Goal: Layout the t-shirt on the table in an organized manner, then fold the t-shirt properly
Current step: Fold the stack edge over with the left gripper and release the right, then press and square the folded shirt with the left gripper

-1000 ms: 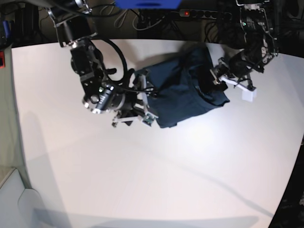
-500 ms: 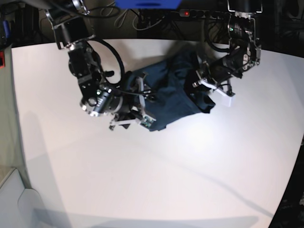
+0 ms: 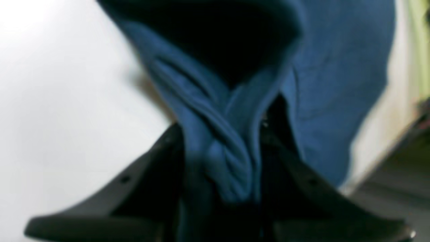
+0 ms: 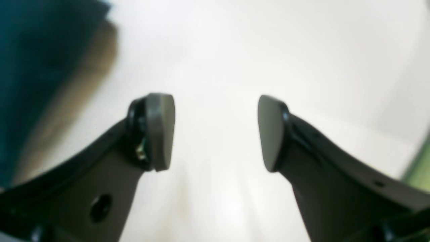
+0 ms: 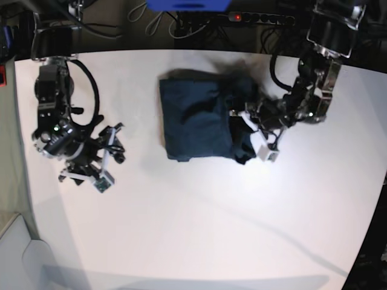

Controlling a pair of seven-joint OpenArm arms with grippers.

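Base view, left gripper (image 5: 257, 134): clamped on a bunched fold at the t-shirt (image 5: 202, 118)'s right edge.
Right gripper (image 5: 103, 163): jaws apart, holding nothing, well left of the cloth.
Shirt: crumpled, long axis roughly left-right, on the table (image 5: 199, 229)'s far middle.
Change: the right gripper had withdrawn from the shirt's left edge.

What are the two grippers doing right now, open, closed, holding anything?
Left gripper: closed on a bunched fold of the t-shirt.
Right gripper: open, holding nothing, over the bare table.
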